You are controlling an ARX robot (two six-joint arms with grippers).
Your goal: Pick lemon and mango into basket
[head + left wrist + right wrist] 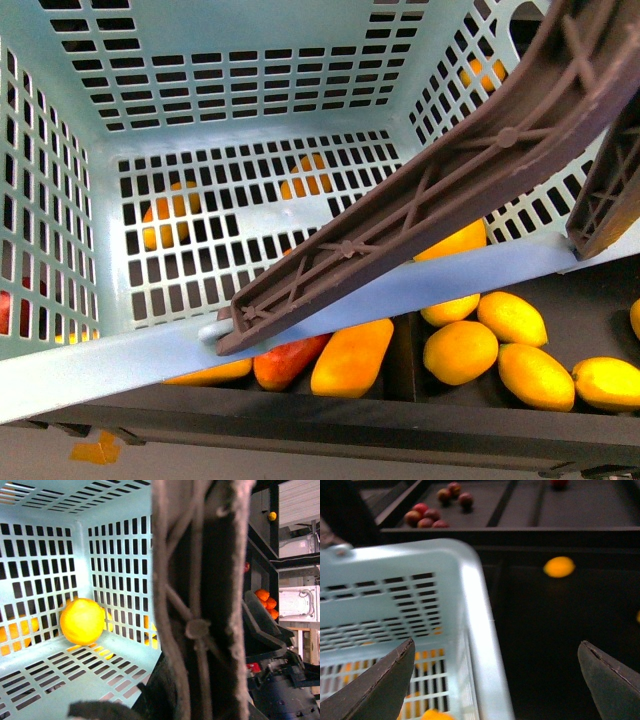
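The teal slotted basket (70,375) fills most of the front view, hanging over a dark shelf. Its brown ribbed handle (420,200) crosses it slantwise. My left gripper (195,700) is shut on that handle (200,580), which blocks the middle of the left wrist view. A rounded yellow-orange lemon (81,621) lies in a corner of the basket's floor. An elongated yellow-orange mango (352,357) lies on the shelf under the basket's near rim. My right gripper (495,680) is open and holds nothing, hanging over the basket's rim (470,605). Neither arm shows in the front view.
A red-blushed mango (290,360) lies next to the yellow one. Several lemons (460,352) fill the compartment to the right. A blurred yellow fruit (559,566) sits alone on a dark shelf. Red fruits (427,517) lie on a shelf beyond it.
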